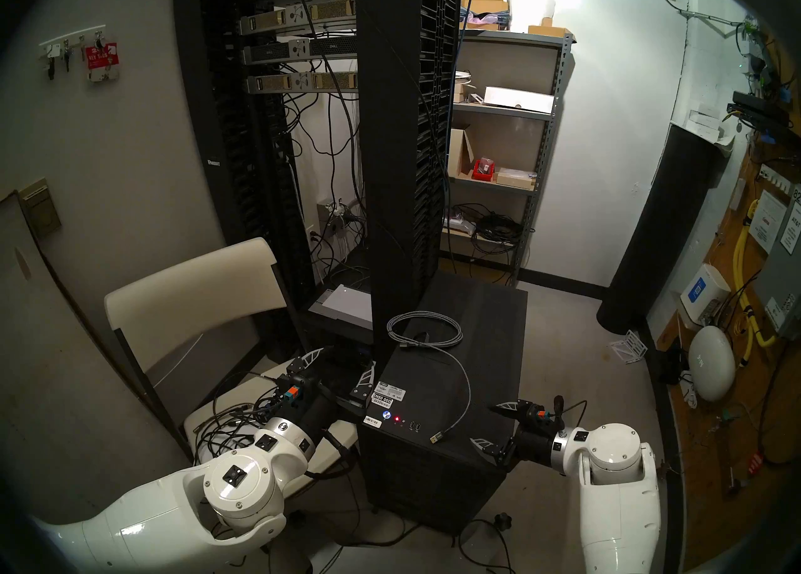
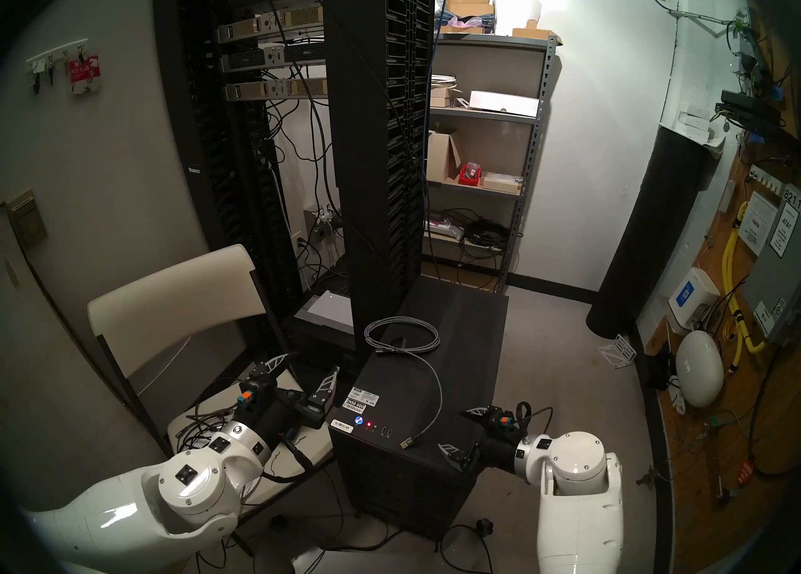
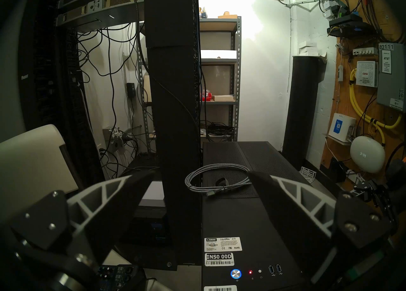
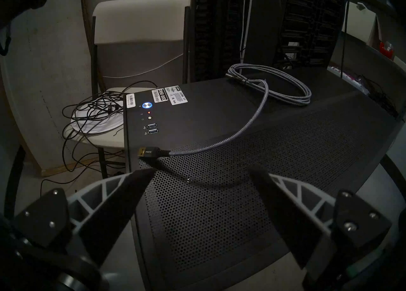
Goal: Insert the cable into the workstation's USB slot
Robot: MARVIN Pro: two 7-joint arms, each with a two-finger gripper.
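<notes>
Head view: grey braided cable (image 1: 466, 382) lying unplugged on top of black workstation (image 1: 477, 321).

Coiled at the far end of the perforated matte lid, tail curving toward the front edge; gold-tipped black plug (image 4: 142, 152) flat, long axis pointing at that edge, just beside two USB slots (image 4: 152, 128). Left gripper (image 1: 336, 369) beside the tower, jaws spread wide, empty. Right gripper (image 1: 492, 425) near the plug, jaws wide apart, holding nothing. Server rack (image 1: 407, 126) behind; white folding chair (image 1: 190, 300) left; grey floor.
</notes>
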